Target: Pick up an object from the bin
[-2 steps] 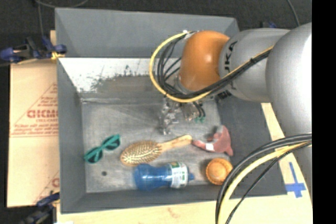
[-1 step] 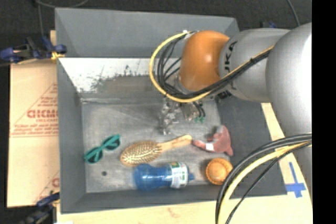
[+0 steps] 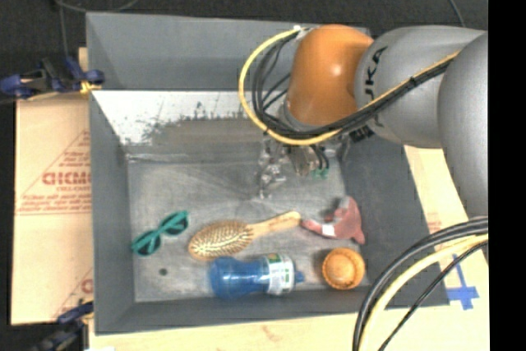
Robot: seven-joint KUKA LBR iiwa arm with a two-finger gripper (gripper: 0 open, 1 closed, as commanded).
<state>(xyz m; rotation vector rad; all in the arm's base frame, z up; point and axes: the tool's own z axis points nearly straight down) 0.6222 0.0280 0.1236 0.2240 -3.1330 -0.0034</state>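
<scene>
The grey arm (image 3: pixel 427 86) is the biggest thing we see. It comes in from the right over the bin's back right corner, and its orange cover (image 3: pixel 325 74) and looped black and yellow cables (image 3: pixel 255 86) hide that part from us. Under it the grey metal bin (image 3: pixel 111 201) has bare floor across its middle and back, and all the loose things lie in a band along the front.

The largest of these is a blue bottle (image 3: pixel 242 277) on its side close to the front wall, its green and white label towards the right. Just behind it lies a wooden hairbrush (image 3: pixel 226 240), bristles up, the head to the left and the handle slanting up to the right. Right of the handle's tip, and right up against it, is a pink and red piece of uneven shape (image 3: pixel 341 219); we cannot tell what it is. Teal sunglasses (image 3: pixel 160 233) lie left of the brush head. A small orange round thing (image 3: pixel 343 268) sits in the front right, below the pink piece and near the bottle's right end.

The gripper (image 3: pixel 269 177) hangs below the orange cover, pointing down over bare floor behind the brush handle, the thing nearest to it. We cannot tell whether it is spread or pressed together, nor whether it touches the floor.
</scene>
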